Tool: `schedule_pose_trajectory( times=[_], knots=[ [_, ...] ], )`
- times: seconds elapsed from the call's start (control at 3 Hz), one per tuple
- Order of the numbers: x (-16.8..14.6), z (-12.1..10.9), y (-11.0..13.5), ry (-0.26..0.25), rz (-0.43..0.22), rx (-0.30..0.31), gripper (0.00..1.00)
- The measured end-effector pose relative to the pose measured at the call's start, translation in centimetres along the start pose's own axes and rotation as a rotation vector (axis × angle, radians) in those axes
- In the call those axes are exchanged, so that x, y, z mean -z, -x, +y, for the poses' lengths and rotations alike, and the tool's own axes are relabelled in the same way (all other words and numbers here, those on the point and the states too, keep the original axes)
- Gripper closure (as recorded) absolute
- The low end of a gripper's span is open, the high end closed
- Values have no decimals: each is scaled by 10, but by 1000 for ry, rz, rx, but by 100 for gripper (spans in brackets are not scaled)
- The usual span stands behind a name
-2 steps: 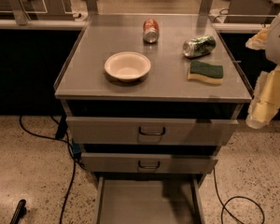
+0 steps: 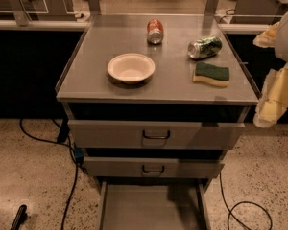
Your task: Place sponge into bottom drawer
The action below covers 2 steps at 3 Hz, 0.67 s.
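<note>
The sponge (image 2: pixel 211 74), dark green on top with pale yellow foam below, lies flat on the cabinet top near its front right corner. The bottom drawer (image 2: pixel 151 210) is pulled out at the foot of the cabinet, and its flat grey floor shows nothing in it. My gripper (image 2: pixel 274 97), pale yellow and white, hangs at the right edge of the view. It is beside the cabinet's right side, to the right of the sponge and apart from it.
On the grey cabinet top (image 2: pixel 110 42) stand a white bowl (image 2: pixel 131 67), a red can (image 2: pixel 155 31) lying on its side and a crushed green can (image 2: pixel 205 47) just behind the sponge. The two upper drawers (image 2: pixel 156 134) stand slightly out. Black cables (image 2: pixel 245 210) lie on the speckled floor.
</note>
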State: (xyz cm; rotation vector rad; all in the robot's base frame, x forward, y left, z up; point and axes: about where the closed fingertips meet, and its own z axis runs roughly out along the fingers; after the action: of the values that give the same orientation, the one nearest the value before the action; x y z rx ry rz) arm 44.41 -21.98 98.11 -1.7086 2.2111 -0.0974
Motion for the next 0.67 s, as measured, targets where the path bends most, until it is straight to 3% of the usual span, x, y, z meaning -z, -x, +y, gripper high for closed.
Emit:
schedule_pose_trajectory(
  times=[0.67],
  knots=[
    [-7, -43, -24, -10, -135, -57, 0]
  ],
)
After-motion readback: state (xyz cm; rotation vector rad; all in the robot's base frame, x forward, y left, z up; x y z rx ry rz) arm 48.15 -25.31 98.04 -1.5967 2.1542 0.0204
